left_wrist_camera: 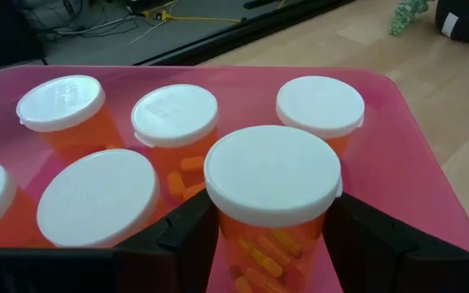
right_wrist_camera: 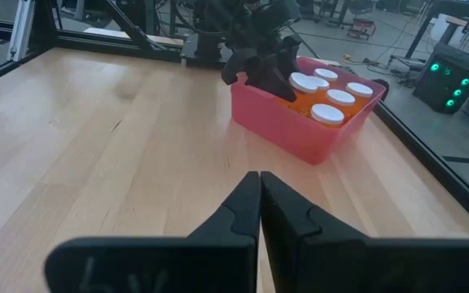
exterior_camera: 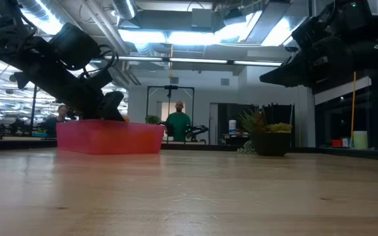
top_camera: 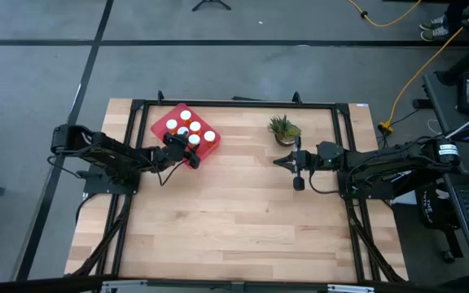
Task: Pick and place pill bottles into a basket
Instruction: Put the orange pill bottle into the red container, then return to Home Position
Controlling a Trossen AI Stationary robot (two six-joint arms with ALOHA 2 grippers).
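On the counter (top_camera: 234,220), as seen from above, the basket (top_camera: 164,122) sits toward ten o'clock of the centre, with six white-capped pill bottles (top_camera: 194,139) counted inside it. The left end effector (top_camera: 183,151) is placed at the basket's five o'clock corner, over the bottle nearest that corner. The right end effector (top_camera: 283,162) is parked well apart, toward three o'clock, just below a small potted plant (top_camera: 284,129). No bottle is seen loose on the counter.

From counter level, the basket is shown as a low pink wall at nine o'clock, with the left arm reaching down into it; the bottles themselves are hidden behind the wall, and the plant stands at three o'clock. A person in a green top is visible in the room beyond.

Through the left wrist camera, one bottle (left_wrist_camera: 271,175) is seen between the two fingers (left_wrist_camera: 165,236), which flank its orange body closely; its release is judged to be under way, though actual contact at the pads is cut off by the frame. Five other capped bottles stand around it on the basket floor.

Through the right wrist camera, the right end effector (right_wrist_camera: 260,195) is shown clenched on nothing, pointed at the basket.

The placing of the last bottle is judged to be in hand; next, a straight lift clear of neighbouring caps would be required.
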